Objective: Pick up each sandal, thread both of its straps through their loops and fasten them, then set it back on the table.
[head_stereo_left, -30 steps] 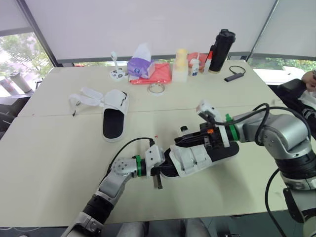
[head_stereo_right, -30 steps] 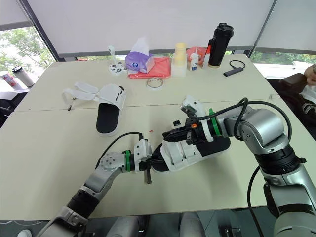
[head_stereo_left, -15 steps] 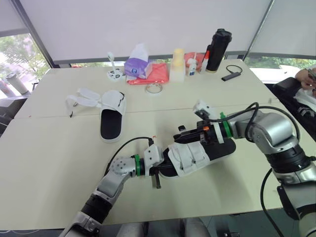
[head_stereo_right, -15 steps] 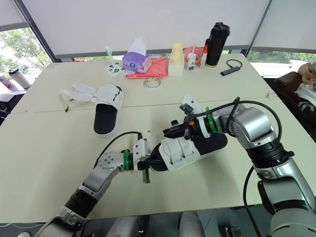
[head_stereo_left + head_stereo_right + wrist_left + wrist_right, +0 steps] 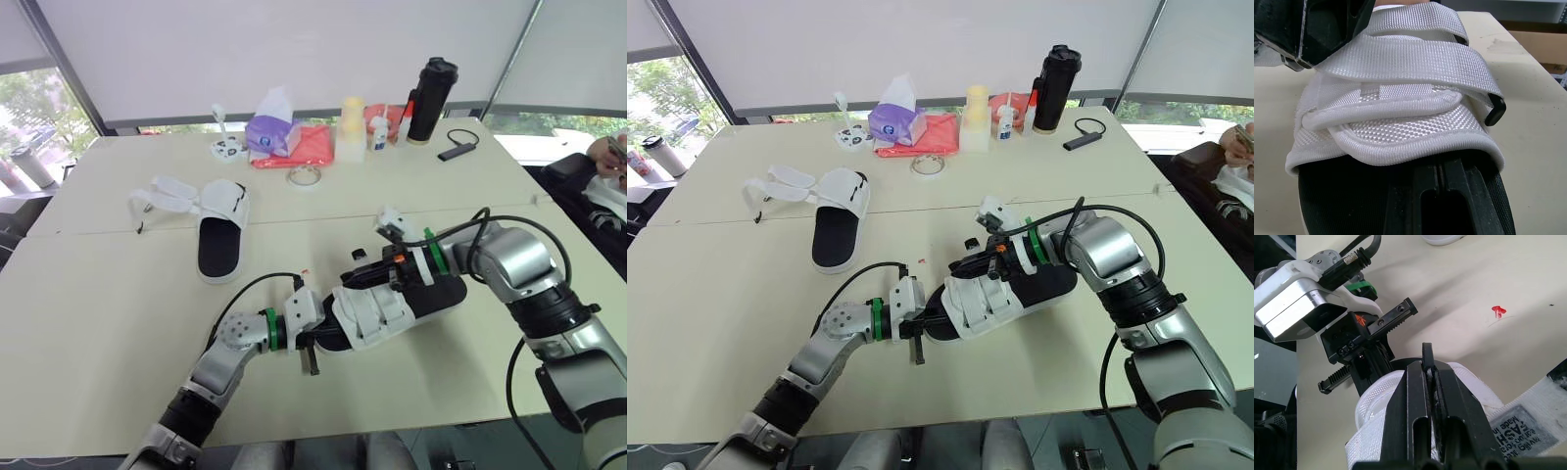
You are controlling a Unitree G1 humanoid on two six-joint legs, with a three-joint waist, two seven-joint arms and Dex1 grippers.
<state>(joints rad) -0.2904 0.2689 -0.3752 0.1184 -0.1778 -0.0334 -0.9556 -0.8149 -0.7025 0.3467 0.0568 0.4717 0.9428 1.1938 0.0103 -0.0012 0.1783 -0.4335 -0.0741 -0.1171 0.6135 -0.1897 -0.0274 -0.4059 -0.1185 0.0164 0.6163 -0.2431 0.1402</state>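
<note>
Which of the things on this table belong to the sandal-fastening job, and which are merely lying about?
Job: white-strapped black-soled sandal, held by left gripper and right gripper; matching sandal, straps loose.
Lying about: tall black flask; purple tissue pack; red cloth; tape ring; black dongle.

1. The sandal [image 5: 377, 311] has white straps in a fine woven mesh, a black footbed and a black loop [image 5: 1495, 111]. One strap carries a grey label [image 5: 1518, 423] with dark lettering.
2. The other sandal [image 5: 220, 235], toward the table's left edge, is also white with a black footbed.
3. The table [image 5: 98, 313] is plain pale cream.
4. The left gripper [image 5: 315, 341] and right gripper [image 5: 367, 277] have black fingers. A green band [image 5: 271, 328] rings the left wrist and another the right.
5. Along the far edge stand a purple tissue pack [image 5: 269, 132], a coral-red cloth [image 5: 312, 145], a pale yellow cup stack [image 5: 351, 127] and a black bottle [image 5: 431, 86].
6. A tiny red ink mark is on the cream surface.
</note>
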